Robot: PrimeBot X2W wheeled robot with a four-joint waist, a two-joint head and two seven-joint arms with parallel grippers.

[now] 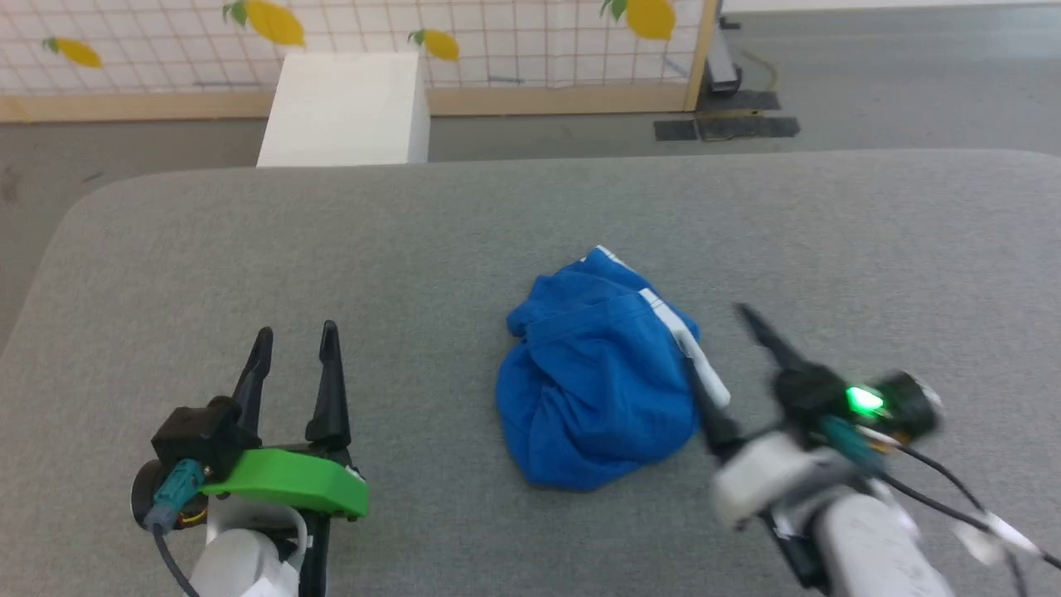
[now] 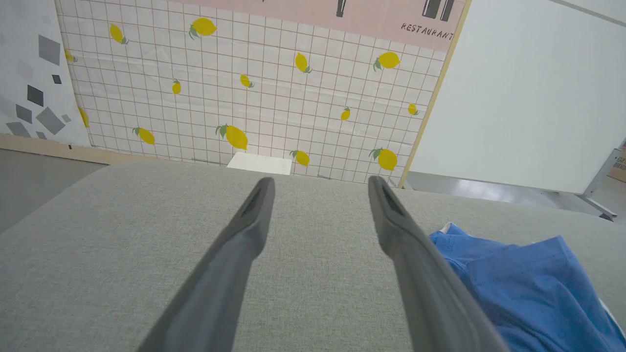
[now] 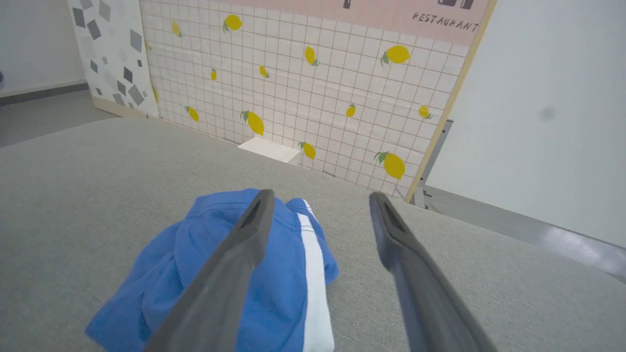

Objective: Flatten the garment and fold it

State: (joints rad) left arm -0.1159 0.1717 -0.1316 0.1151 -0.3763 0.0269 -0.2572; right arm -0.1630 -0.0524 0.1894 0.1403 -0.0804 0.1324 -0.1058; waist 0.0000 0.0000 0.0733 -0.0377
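Grey fabric covers the desk (image 1: 249, 249), where the garment (image 1: 593, 381) lies crumpled near the middle. The right claw (image 3: 320, 195) hangs spread wide at its white-striped edge, one finger over the cloth. The left claw (image 1: 296, 329), also spread and empty, sits well apart. The backdrop sign (image 3: 445, 22) reads "RESTAURANT".

a grey fabric-covered table (image 1: 166, 274) spans the lower head view; a white box (image 1: 344, 108) stands upper left before a lemon-printed grid panel (image 1: 514, 41).

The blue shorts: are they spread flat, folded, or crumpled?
Crumpled: the shorts lie bunched in a rounded heap on the grey surface, not spread or folded.
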